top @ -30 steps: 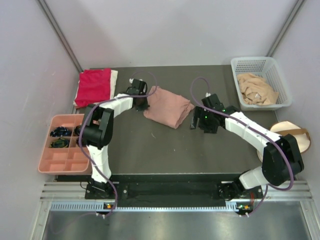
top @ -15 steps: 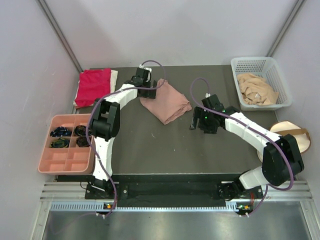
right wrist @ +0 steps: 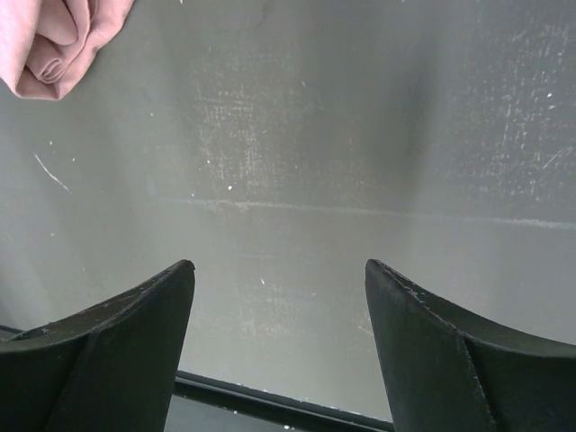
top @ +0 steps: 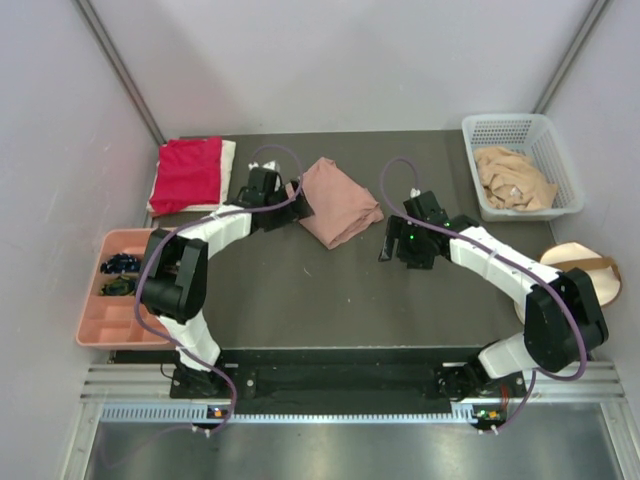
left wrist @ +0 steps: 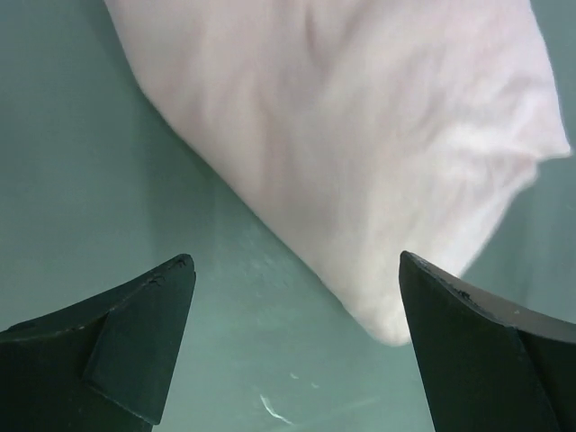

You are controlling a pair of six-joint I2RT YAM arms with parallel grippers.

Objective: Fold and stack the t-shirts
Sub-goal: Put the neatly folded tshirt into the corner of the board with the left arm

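The dusty-pink t-shirt is lying as a folded, roughly square packet at the middle rear of the table, turned cornerwise to the table edges. From where I am standing, it is resting free; nothing is gripping it.

At the rear left corner, the red t-shirt is sitting folded on top of the white t-shirt, which is showing only as a strip along the right side. This is reading as the stack site, so the pink packet is probably waiting for transfer there. The tan t-shirt is lying crumpled in the basket at the rear right, not yet folded.

The left gripper is hovering just beside the packet's left edge with its jaws spread wide and nothing between them; the wrist view is showing bare table in the gap and cloth beyond. The right gripper is hanging near the packet's right corner, also spread and empty, well placed to steady or lift that side.
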